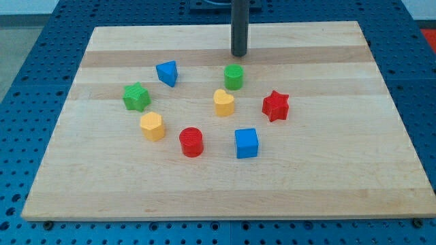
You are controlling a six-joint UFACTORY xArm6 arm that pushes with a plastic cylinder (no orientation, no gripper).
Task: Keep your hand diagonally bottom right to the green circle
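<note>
7 blocks in a ring on the board (327, 170), heart (223, 102) inside (toward view's right)

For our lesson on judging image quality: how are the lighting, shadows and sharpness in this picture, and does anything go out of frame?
Camera view: even, soft lighting with no glare on the wooden board; each block, like the green circle, casts only a faint short shadow; edges look sharp throughout; the rod is cut off by the view's top, while my tip shows clearly, just above the green circle.
</note>
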